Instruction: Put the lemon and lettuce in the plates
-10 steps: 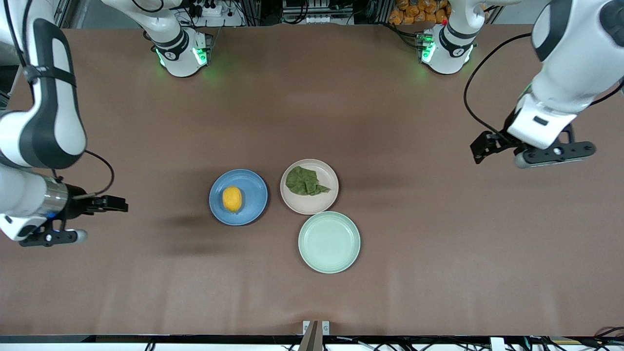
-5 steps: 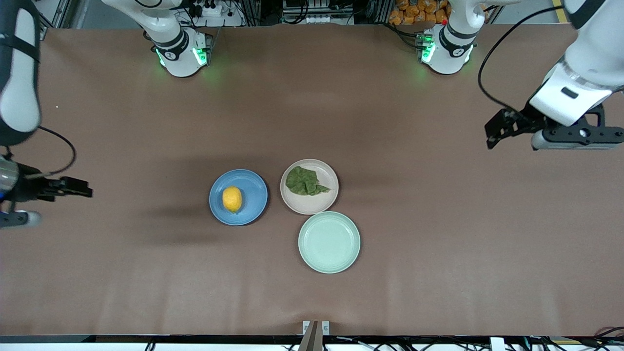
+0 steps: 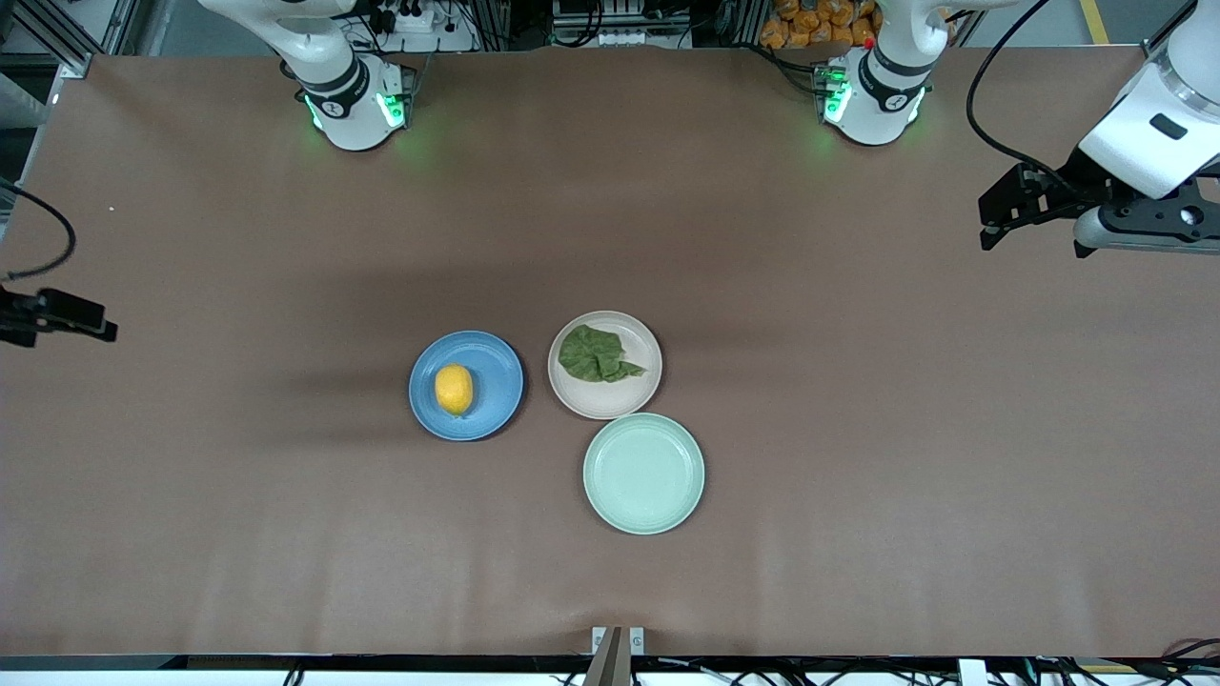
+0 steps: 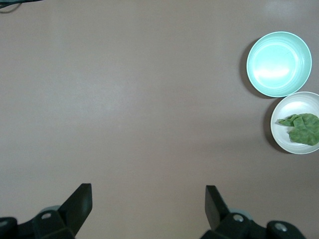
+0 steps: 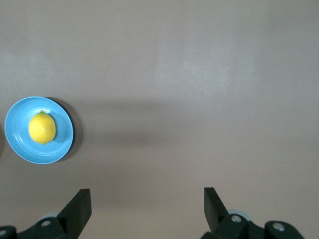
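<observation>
Left gripper (image 4: pixel 147 209): fingers spread wide, nothing between them, up over bare table at the left arm's end. Right gripper (image 5: pixel 147 209): fingers likewise wide apart and empty, over bare table at the right arm's end.

Lemon (image 3: pixel 454 389) lies in the blue plate (image 3: pixel 496 362). Lettuce (image 3: pixel 598 353) lies in the beige-pink plate (image 3: pixel 610 405), just beside the blue one. Mint-green plate (image 3: pixel 644 474) sits nearer the front camera, touching the beige-pink plate's rim. No legible writing or labels.
</observation>
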Tool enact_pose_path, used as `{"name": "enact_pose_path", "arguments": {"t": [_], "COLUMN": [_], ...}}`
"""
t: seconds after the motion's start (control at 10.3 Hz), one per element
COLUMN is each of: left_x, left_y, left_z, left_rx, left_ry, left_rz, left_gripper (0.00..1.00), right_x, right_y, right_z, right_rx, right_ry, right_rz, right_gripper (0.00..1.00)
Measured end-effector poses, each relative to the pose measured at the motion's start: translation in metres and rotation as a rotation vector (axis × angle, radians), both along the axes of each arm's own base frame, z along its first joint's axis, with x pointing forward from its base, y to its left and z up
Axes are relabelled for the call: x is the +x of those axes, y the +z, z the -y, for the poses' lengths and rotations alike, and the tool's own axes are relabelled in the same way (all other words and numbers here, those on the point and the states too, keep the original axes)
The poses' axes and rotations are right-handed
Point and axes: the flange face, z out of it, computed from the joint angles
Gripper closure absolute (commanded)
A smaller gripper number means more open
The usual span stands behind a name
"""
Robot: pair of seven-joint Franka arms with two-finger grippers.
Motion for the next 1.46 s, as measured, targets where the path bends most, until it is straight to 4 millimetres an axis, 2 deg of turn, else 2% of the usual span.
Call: {"name": "enact_pose_path", "arguments": {"t": [0.29, 0.68, 0.97, 1.07, 1.46], "left_x": [0.001, 0.002, 0.003, 0.003, 0.004], "left_y": [0.001, 0.002, 0.003, 0.003, 0.003], "left_z": [-0.003, -0.011, -0.015, -0.018, -0.024], "left_rx": [-0.001, -0.002, -0.002, -0.002, -0.005], "left_ry": [0.014, 0.030, 0.038, 0.042, 0.054], "left_rz": [0.001, 0.005, 0.005, 0.005, 0.006], "left_gripper": [0.00, 0.00, 0.00, 0.00, 0.00], "right_x": [-0.015, -0.038, -0.055, -0.056, -0.054], "right_y": [0.029, 0.041, 0.057, 0.058, 0.030], "right_z": [-0.013, -0.033, -0.035, -0.035, -0.045], "right_rx": [0.003, 0.009, -0.021, -0.021, -0.020], "right_ry": [0.017, -0.013, -0.025, -0.028, -0.043], "right_rz": [0.028, 0.004, -0.002, -0.003, -0.049], "right_gripper": [0.00, 0.00, 0.00, 0.00, 0.00]}}
